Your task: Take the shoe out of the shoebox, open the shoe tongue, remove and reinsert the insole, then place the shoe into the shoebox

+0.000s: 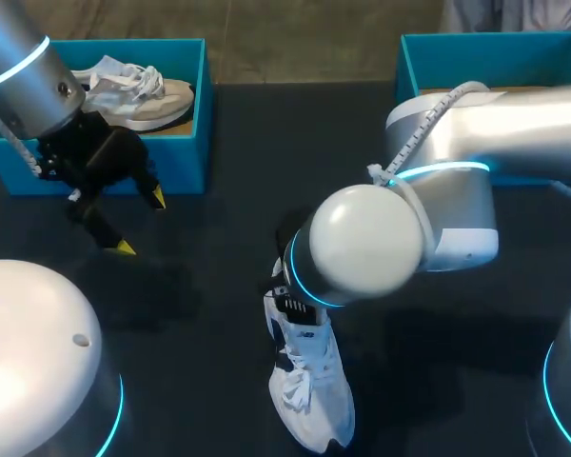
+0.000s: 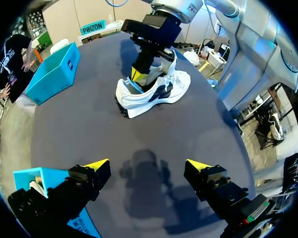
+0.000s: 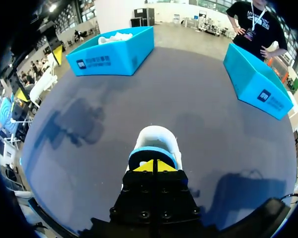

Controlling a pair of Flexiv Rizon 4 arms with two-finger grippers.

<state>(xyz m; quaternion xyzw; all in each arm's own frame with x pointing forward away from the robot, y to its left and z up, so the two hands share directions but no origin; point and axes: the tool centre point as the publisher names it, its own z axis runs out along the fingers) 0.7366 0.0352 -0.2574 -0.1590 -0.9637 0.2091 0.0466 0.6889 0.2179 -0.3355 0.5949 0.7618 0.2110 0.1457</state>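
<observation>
A white shoe with dark side panels (image 1: 312, 386) lies on the dark table near its front edge, toe toward me. My right arm's wrist hangs over its heel and hides the right gripper in the head view. In the right wrist view the right gripper (image 3: 154, 166) is shut, its yellow tips pressed together down in the blue-lined opening of the shoe (image 3: 156, 136). The left wrist view shows the shoe (image 2: 156, 91) with the right gripper (image 2: 137, 74) poked into it from above. My left gripper (image 1: 141, 222) hangs open and empty over bare table, left of the shoe, next to the left shoebox (image 1: 186, 114).
The left blue shoebox holds a second, beige-white shoe (image 1: 138, 93). Another blue shoebox (image 1: 495, 52) stands at the back right, partly behind my right arm. Both boxes (image 3: 114, 52) (image 3: 258, 82) lie far ahead of the right gripper.
</observation>
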